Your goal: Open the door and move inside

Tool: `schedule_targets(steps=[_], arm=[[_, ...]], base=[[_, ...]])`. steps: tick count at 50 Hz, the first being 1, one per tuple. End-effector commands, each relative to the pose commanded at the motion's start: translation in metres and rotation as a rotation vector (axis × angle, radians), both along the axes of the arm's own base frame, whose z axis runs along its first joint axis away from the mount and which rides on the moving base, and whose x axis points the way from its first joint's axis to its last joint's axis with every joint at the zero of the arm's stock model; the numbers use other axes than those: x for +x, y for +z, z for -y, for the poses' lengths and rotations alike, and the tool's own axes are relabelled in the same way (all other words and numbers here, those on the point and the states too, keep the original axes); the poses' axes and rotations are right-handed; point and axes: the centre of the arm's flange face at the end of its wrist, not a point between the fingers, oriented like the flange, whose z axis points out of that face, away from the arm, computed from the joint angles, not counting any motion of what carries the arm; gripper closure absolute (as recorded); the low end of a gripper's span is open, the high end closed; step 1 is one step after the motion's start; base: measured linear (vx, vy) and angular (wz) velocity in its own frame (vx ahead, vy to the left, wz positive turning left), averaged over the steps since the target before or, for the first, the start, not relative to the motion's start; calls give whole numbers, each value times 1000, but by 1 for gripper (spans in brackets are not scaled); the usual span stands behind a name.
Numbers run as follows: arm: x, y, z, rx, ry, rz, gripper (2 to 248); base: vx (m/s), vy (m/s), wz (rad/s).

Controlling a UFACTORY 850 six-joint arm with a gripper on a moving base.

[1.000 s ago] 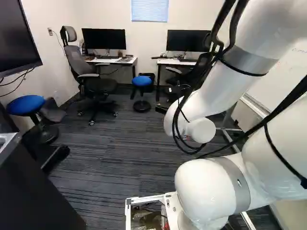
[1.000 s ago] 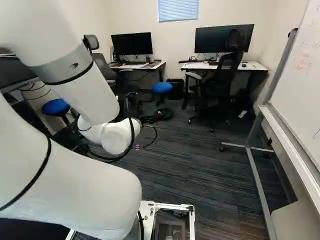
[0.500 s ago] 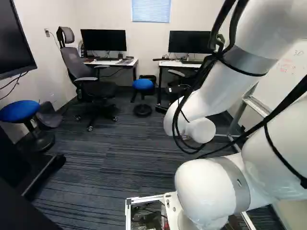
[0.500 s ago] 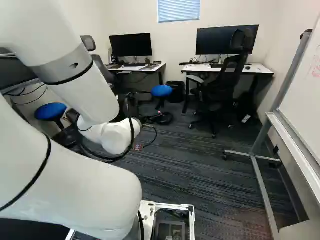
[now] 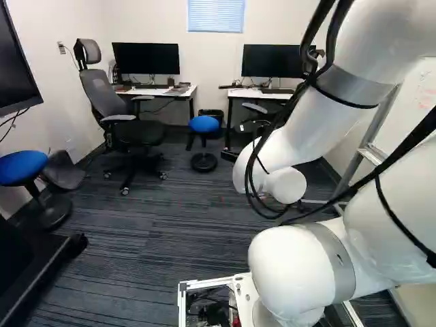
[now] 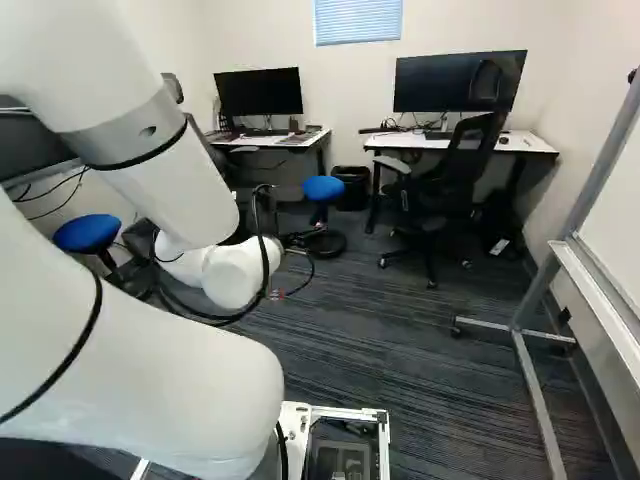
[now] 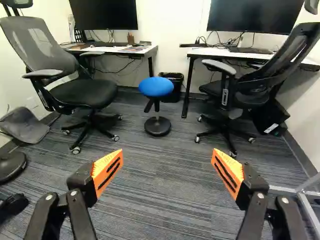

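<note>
No door shows in any view; the frames look into a room with a dark striped carpet (image 5: 170, 225). My arm's white wrist end (image 6: 235, 272) hangs above the floor in the right base view, and the gripper's fingers cannot be made out there. Seen from the wrist, the gripper (image 7: 168, 152) stands open, its two orange pads wide apart with nothing between them. Carpet lies beyond the fingers, and a blue stool (image 7: 156, 87) stands farther ahead between two desks.
A grey chair (image 5: 116, 102) and another blue stool (image 5: 24, 167) stand on the left. Desks with monitors (image 6: 447, 82) line the far wall, a black chair (image 6: 450, 180) before the right one. A wheeled whiteboard frame (image 6: 575, 260) stands on the right.
The base has moved forward: the near stool and dark stand shift left and nearer, the whiteboard frame shifts outward to the right, and the desks look slightly larger. The arm keeps its pose.
</note>
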Motion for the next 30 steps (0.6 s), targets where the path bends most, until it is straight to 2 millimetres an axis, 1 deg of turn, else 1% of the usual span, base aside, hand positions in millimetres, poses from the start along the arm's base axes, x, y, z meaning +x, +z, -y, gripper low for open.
schedule_targets(steps=[30], arm=[[0,0,0,0,0,0,3]], base=[[204,8,-6]])
